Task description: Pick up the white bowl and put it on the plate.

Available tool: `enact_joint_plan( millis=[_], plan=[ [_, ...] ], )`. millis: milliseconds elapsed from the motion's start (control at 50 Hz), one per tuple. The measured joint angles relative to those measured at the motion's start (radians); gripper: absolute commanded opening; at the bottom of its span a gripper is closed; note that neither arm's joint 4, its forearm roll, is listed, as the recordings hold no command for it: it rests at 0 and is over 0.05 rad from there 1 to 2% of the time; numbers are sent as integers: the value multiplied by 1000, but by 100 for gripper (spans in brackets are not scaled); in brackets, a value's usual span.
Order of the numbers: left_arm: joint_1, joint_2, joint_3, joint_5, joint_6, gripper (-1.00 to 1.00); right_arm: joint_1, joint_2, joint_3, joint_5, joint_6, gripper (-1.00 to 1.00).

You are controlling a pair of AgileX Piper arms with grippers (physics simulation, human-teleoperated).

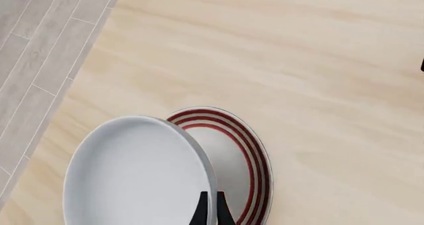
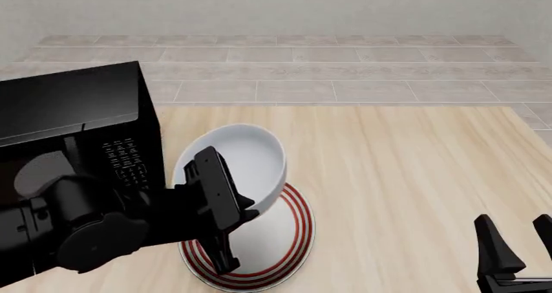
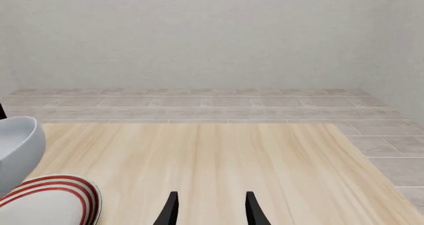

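The left gripper pinches the near rim of the white bowl, holding it tilted just above the red-ringed plate, which lies directly beneath the fingertips. Well off to its right, the right gripper hovers with jaws apart and empty; behind the left arm stands a black microwave.

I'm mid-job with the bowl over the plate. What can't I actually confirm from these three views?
- Front view: the left end effector covers the near-left part of the flat red-ringed plate.
- Left wrist view: the glossy white round bowl hides much of the plate; the bowl's lower part is cut off by the edge.
- No view shows the bowl's underside, so whether it touches the plate cannot be told.
- Right wrist view: bowl and plate are cut off at the edge.
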Motion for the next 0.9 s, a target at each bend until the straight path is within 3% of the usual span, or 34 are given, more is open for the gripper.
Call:
enact_joint_plan(
  millis=[900],
  plan=[
    [-29,79,42,-77,-70,-100,0,0,0,0,0,100]
  ],
)
